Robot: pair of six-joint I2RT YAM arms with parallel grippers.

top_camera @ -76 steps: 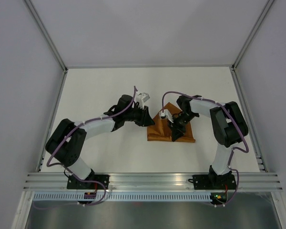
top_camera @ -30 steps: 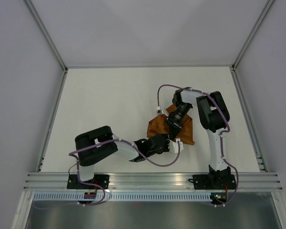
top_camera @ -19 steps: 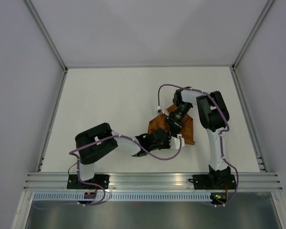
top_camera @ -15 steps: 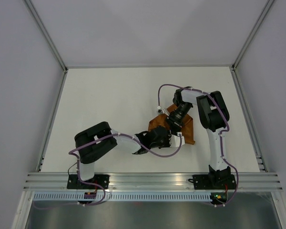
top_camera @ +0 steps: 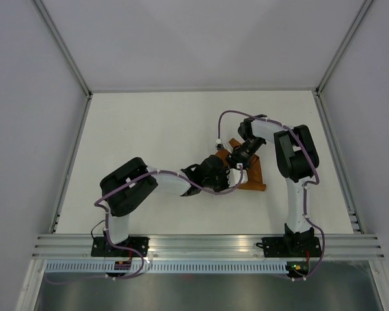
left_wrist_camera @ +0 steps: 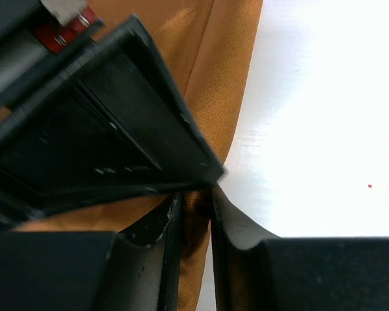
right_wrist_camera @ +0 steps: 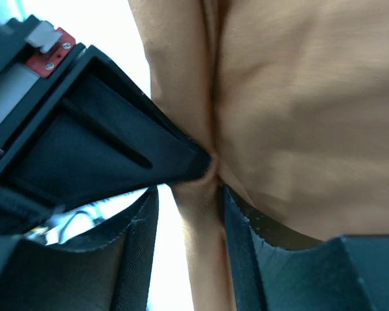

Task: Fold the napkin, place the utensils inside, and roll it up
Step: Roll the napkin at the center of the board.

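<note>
The rust-brown napkin (top_camera: 254, 176) lies partly spread out, with folded edges, at the table's middle right. My left gripper (top_camera: 225, 170) is at its left edge, shut on a fold of the cloth (left_wrist_camera: 214, 78); its jaws (left_wrist_camera: 194, 217) are almost closed. My right gripper (top_camera: 236, 161) is tip to tip with it and has a fold of the same cloth (right_wrist_camera: 298, 97) between opening jaws (right_wrist_camera: 191, 207). Each wrist view shows the other gripper's black body, the right one (left_wrist_camera: 97, 142) and the left one (right_wrist_camera: 97, 142). No knife is in view.
The white table (top_camera: 149, 129) has grey walls at the left, back and right. A metal rail (top_camera: 201, 243) runs along the near edge by the arm bases. Purple cables loop over both arms above the napkin.
My left gripper has moved from the napkin's near-left edge down and right to the right gripper, carrying cloth with it. The napkin is now narrower. The right gripper shifted slightly away.
</note>
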